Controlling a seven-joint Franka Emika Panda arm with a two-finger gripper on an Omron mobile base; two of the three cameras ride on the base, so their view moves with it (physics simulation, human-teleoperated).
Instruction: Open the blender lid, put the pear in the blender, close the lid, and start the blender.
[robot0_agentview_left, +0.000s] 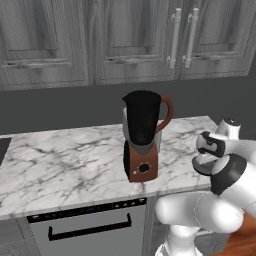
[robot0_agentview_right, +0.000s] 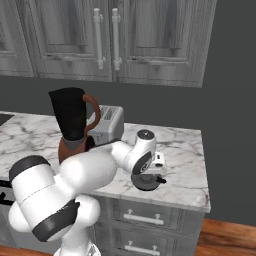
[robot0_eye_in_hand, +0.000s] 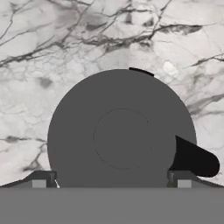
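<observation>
Lid (robot0_eye_in_hand: 122, 135) lies flat on the table (robot0_eye_in_hand: 52, 52) directly under the hand (robot0_eye_in_hand: 111, 181), whose open fingers straddle it, well right of the blender (robot0_agentview_left: 142, 137).

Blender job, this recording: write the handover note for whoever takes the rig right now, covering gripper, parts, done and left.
Gripper: hangs low over the blender lid, a fingertip at each side of the disc in the hand view. Whether it grips the lid cannot be told.
Blender lid: off the jar, over the marble counter to the right of the blender, side tab sticking out.
Blender: upright mid-counter, jar top open, knob facing front.
Toaster: behind the blender.
Pear: not located.
Done: lid removed.
Left: find the pear and put it in the jar, refit the lid, start the blender.
</observation>
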